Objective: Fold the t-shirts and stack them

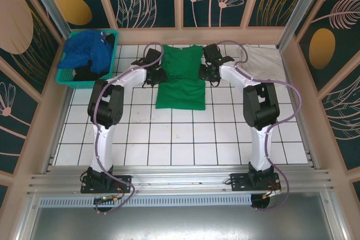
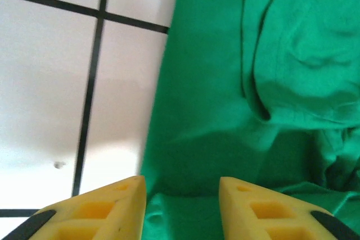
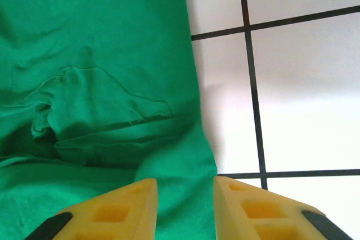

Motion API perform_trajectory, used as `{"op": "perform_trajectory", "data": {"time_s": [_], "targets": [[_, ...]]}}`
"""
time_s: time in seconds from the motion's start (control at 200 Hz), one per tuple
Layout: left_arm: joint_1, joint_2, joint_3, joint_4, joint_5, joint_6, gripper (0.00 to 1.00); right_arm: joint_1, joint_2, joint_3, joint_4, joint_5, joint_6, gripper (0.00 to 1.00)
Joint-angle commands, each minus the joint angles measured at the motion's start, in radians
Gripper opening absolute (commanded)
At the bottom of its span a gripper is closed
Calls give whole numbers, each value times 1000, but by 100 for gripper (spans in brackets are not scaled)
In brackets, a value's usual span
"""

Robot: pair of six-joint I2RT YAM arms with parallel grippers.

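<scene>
1. Layout: the green t-shirt point(image 1: 181, 77) lies flat on the tabletop point(image 1: 185, 139), collar away from the arm bases. The cream-white t-shirt point(image 1: 261, 60) sits right of it. The blue t-shirt point(image 1: 90, 51) is left of it, heaped in the basket point(image 1: 66, 78).
2. Risk A, snag on lift-off: each hand sits low over a side edge of the green t-shirt with cloth under the gap. If a finger catches the edge on the way up, it would drag that side out and undo the fold.
3. Risk B, lumpy fold: the right wrist view shows what looks like a sleeve turned in, bunched with loose creases, and the left wrist view shows a similar ridge of wrinkles. My guess is that folding over these gives a fat, crooked stack base.
4. Risk C, partial pinch: the layers overlap at both edges. A shallow grab could take only the top layer, leaving the bottom one behind on the tabletop.
5. Left hand point(image 2: 181, 186): at the left edge of the green t-shirt, partly open with a clear gap between the fingers point(image 2: 115, 206). The cloth lies flat beneath it and nothing is pinched.
6. Right hand point(image 3: 184, 186): at the right edge of the green t-shirt, also partly open and slightly narrower. The shirt edge runs under the gap and it grips nothing. Whether the fingertips brush the cloth, I can't tell.
</scene>
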Motion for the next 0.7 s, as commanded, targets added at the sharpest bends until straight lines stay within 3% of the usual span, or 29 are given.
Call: {"op": "perform_trajectory", "data": {"time_s": [0.0, 0.075, 0.155, 0.265, 0.38, 0.48, 0.565, 0.691], "targets": [[27, 0, 24, -57, 0, 23, 50, 72, -144, -145, 44, 2, 1, 31], [35, -22, 28, -63, -18, 31, 58, 124, -190, -256, 132, -42, 8, 30], [36, -61, 23, -75, -60, 44, 70, 137, -152, -263, 154, -54, 2, 28], [35, -150, -49, -68, -121, 54, 80, 137, -39, -156, 115, -7, -8, 24], [34, -275, -228, 44, -110, 50, 90, 121, 88, -8, 101, 5, -30, 21], [22, -346, -353, 166, -23, 64, 90, 105, 207, 135, 63, 8, -41, 21], [1, -320, -376, 202, 13, 84, 89, 98, 266, 229, 6, 6, -41, 21], [-11, -226, -368, 183, 72, 81, 81, 103, 197, 173, -2, 21, -22, 30]]}}
